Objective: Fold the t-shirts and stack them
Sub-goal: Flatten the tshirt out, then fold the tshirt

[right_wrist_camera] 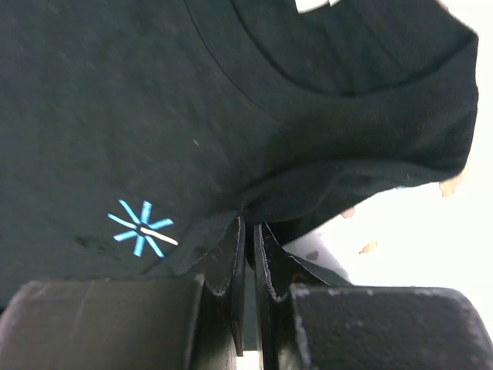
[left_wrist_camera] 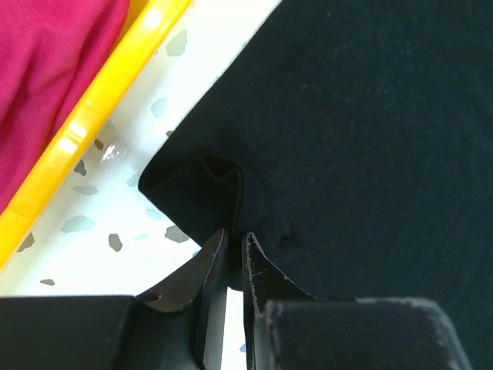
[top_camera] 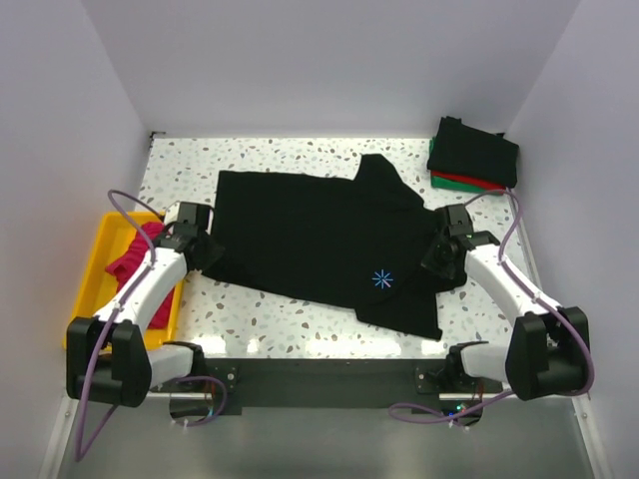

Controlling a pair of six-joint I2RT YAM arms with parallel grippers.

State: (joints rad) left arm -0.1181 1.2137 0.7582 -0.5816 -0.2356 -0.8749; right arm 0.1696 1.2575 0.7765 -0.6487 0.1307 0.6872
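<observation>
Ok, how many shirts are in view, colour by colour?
Black: 2, the spread black shirt and the folded black shirt atop the stack
Red: 1, the red shirt in that stack
Green: 1, the green shirt under it
Magenta: 1, the magenta shirt in the yellow tray
Total: 5

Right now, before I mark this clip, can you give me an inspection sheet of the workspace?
Surface: speckled white table.
Job's things: black t-shirt spread mid-table, blue star logo facing up; folded stack at the far right corner, black on top, green and red edges beneath; magenta shirt bunched in the yellow tray.
Clutter: the yellow tray at the left edge; nothing else seen.
Grippers: left gripper shut on the black t-shirt's left edge; right gripper shut on its edge near the collar.
Cables: purple cables looping off each arm.
Surroundings: plain white walls on three sides.
</observation>
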